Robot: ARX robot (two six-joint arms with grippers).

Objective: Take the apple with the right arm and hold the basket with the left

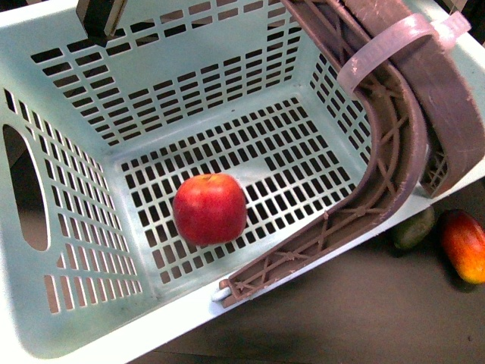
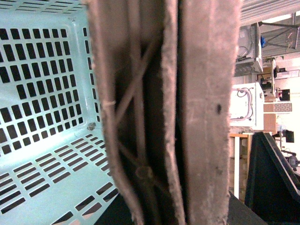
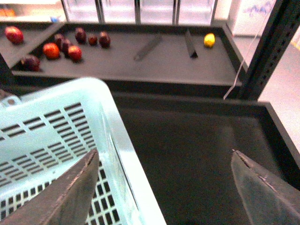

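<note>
The apple lies on the basket floor. Our right gripper gapes wide astride its rim. Our left gripper is closed on the brown basket handles.

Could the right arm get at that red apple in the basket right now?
Probably yes. The apple lies alone on the floor of the basket, the brown handles stand to one side of it, and the right gripper is open by the rim.

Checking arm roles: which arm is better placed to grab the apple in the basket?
Right. The right gripper is open by the basket rim; brown handles fill the left wrist view, suggesting that arm is occupied.
</note>
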